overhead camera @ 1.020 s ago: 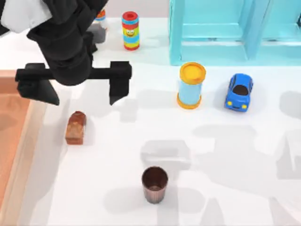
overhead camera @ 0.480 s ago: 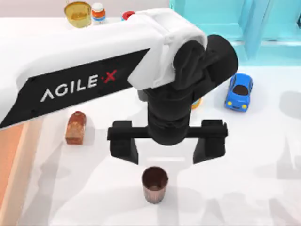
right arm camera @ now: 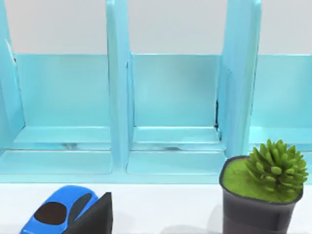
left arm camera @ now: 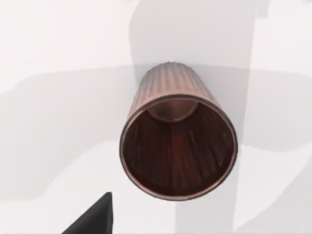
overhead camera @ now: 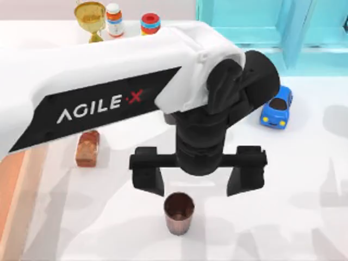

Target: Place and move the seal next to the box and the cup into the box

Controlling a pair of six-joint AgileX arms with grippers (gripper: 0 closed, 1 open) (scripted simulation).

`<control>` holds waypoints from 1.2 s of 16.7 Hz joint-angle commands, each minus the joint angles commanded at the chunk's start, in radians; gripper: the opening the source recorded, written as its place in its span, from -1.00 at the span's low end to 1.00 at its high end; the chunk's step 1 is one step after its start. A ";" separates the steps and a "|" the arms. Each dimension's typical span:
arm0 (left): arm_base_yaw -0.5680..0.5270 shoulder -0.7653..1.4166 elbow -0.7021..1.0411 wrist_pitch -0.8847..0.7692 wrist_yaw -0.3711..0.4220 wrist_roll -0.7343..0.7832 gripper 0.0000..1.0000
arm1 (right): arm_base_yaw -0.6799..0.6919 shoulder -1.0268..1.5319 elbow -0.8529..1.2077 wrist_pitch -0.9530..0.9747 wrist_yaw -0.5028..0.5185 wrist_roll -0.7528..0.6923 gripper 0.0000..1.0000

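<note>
Left gripper (overhead camera: 198, 178) hangs over the tabletop (overhead camera: 304, 228) near the front centre, fingers spread wide and holding nothing; one finger (overhead camera: 147, 175) stands to the left and the other to the right of the spot just behind the cup (overhead camera: 179, 212); no contact seen between fingers and cup. White forearm lettered AGILE·X runs from the top view's left edge across to the black wrist.

Cup upright on the tabletop, mouth up, dark hollow inside; in the left wrist view the cup (left arm camera: 178, 141) is seen from above, ribbed wall and round rim plain, with a dark finger tip (left arm camera: 95, 219) at the picture's edge, apart from the rim.

Seal (overhead camera: 87, 148) lying on its side on the tabletop left of the cup and well apart from it; near the box (overhead camera: 22, 185), outside its pale rim; box lies at the left edge of the tabletop, orange-brown floor partly in view.

Back left: gold goblet (overhead camera: 90, 17), small bottle (overhead camera: 113, 18), striped can (overhead camera: 150, 23); blue toy car (overhead camera: 277, 106) right of the arm; turquoise shelf (overhead camera: 272, 32) at back right.

Right wrist view faces the shelf (right arm camera: 170, 107), with the car (right arm camera: 61, 214) and a potted plant (right arm camera: 261, 195) before it; a dark finger tip (right arm camera: 95, 217) shows, but I cannot tell how the right gripper stands.
</note>
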 joint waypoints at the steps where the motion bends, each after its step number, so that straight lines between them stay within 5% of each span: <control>1: 0.000 0.006 -0.021 0.028 0.000 0.000 1.00 | 0.000 0.000 0.000 0.000 0.000 0.000 1.00; 8: -0.001 0.059 -0.188 0.248 0.000 0.000 1.00 | 0.000 0.000 0.000 0.000 0.000 0.000 1.00; 13: -0.001 0.062 -0.196 0.259 0.000 0.000 1.00 | 0.000 0.000 0.000 0.000 0.000 0.000 1.00; 20: -0.001 0.062 -0.196 0.259 0.000 0.000 -0.06 | 0.000 0.000 0.000 0.000 0.000 0.000 1.00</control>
